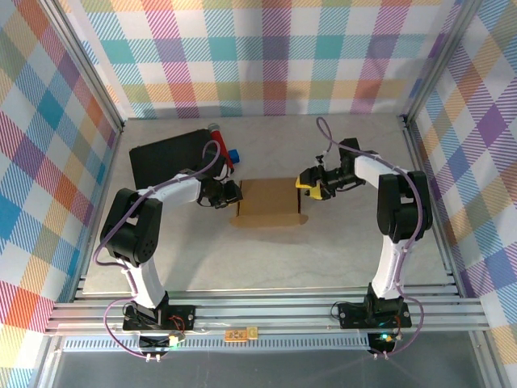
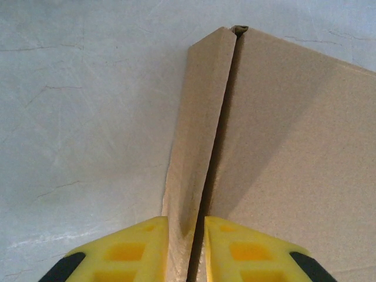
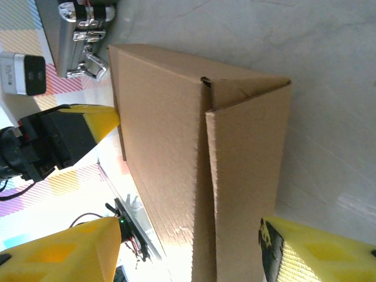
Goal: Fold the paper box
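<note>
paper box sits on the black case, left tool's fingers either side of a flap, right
No: the paper box lies on the table, beside the black case, per the top external view. The left tool does straddle a flap.

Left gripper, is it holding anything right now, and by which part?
Not yet: the left gripper is closing on the paper box at the edge of its upright side flap.

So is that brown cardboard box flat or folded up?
Folded up, mostly: the paper box stands as a shallow rectangle, its side flap raised against it. Whether that flap is tucked in, cannot tell.
</note>
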You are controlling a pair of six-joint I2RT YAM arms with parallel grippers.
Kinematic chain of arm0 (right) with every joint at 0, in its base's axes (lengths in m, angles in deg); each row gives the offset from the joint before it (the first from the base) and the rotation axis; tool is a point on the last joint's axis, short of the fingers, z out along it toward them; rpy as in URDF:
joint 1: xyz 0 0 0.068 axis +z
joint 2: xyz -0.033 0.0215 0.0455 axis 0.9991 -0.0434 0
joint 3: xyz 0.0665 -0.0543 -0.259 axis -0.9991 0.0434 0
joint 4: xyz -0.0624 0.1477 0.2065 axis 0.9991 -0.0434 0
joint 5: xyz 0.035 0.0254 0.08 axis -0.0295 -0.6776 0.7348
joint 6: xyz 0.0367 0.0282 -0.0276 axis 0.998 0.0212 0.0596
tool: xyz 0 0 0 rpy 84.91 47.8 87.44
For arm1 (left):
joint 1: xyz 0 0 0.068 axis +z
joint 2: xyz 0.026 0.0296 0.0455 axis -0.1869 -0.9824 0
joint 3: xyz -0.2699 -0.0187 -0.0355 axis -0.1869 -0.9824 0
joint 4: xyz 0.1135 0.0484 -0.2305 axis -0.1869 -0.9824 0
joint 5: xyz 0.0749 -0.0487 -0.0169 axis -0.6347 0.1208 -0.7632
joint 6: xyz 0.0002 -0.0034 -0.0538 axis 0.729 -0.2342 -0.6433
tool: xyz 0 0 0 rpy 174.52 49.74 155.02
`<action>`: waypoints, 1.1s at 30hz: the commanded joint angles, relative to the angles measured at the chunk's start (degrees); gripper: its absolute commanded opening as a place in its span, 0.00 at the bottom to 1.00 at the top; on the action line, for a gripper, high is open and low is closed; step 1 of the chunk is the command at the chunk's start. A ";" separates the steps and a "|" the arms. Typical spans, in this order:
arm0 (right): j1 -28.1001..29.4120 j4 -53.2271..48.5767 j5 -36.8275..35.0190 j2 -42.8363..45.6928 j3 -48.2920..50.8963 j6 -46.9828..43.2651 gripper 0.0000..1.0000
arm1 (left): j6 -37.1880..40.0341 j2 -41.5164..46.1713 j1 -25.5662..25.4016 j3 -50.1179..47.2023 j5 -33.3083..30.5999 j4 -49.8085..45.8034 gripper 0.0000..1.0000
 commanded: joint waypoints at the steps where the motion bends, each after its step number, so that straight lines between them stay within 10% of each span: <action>1: 0.79 1.27 2.50 -0.64 0.66 -2.31 0.65 | 1.59 -0.65 0.37 -2.06 -2.69 -3.15 0.21; 26: 6.00 25.23 7.82 -0.75 11.38 16.18 0.55 | 1.11 -1.65 0.82 -2.67 -3.11 -3.23 0.19; 33: 5.83 18.79 7.86 -0.22 7.31 22.37 0.40 | -8.80 9.44 3.05 -2.57 -3.52 -0.86 0.55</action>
